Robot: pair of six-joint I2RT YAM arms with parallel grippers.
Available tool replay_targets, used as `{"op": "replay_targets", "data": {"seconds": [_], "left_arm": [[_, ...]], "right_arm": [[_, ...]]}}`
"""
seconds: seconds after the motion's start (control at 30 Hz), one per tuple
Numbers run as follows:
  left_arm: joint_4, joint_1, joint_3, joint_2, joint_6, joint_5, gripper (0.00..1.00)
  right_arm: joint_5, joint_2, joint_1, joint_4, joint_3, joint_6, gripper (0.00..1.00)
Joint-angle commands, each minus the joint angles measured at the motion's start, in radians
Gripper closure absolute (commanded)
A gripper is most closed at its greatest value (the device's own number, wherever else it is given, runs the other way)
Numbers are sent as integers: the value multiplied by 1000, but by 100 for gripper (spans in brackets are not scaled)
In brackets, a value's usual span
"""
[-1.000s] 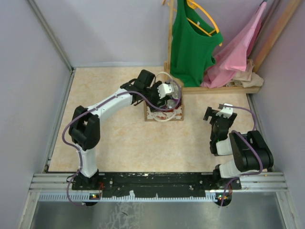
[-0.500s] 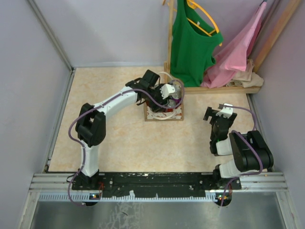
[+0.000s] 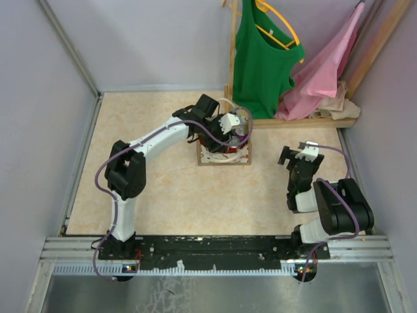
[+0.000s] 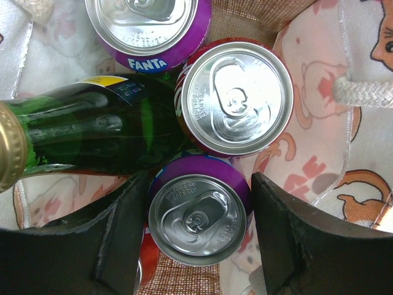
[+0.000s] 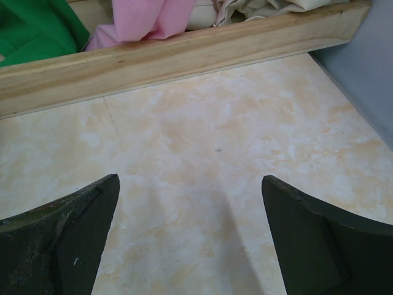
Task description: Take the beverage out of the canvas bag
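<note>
The canvas bag [image 3: 225, 156] stands in the middle of the table, cream cloth with red prints [image 4: 310, 123] and a rope handle [image 4: 362, 93]. Inside it stand a purple can [image 4: 198, 216], a red can [image 4: 236, 98], a purple Fanta can [image 4: 147, 27] and a lying green glass bottle [image 4: 92, 132]. My left gripper [image 3: 229, 128] reaches down into the bag. In the left wrist view this gripper [image 4: 200, 179] has its jaws pressed against both sides of the nearest purple can. My right gripper [image 3: 296, 152] is open and empty above the bare table [image 5: 190, 184].
A wooden rack base [image 5: 184, 52] runs along the back right, with a green sleeveless top [image 3: 260, 59] and a pink garment [image 3: 326, 72] hanging above it. Grey walls close in the table on the left, back and right.
My left gripper has turned a little in place over the bag. The right arm has not moved.
</note>
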State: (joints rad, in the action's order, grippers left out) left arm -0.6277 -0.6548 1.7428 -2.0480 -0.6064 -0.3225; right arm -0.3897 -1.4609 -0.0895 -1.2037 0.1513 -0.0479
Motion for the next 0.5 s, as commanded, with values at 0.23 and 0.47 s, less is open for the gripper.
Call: {"op": "replay_targets", "data": {"seconds": [0.23,0.47], "left_arm": [[-15,26,7,12,69,126,100],[123,26,13,152,124,150,100]], "right_arm": [[-3,8,5,-42,22,1,1],[-3,8,5,-42,22,1,1]]}}
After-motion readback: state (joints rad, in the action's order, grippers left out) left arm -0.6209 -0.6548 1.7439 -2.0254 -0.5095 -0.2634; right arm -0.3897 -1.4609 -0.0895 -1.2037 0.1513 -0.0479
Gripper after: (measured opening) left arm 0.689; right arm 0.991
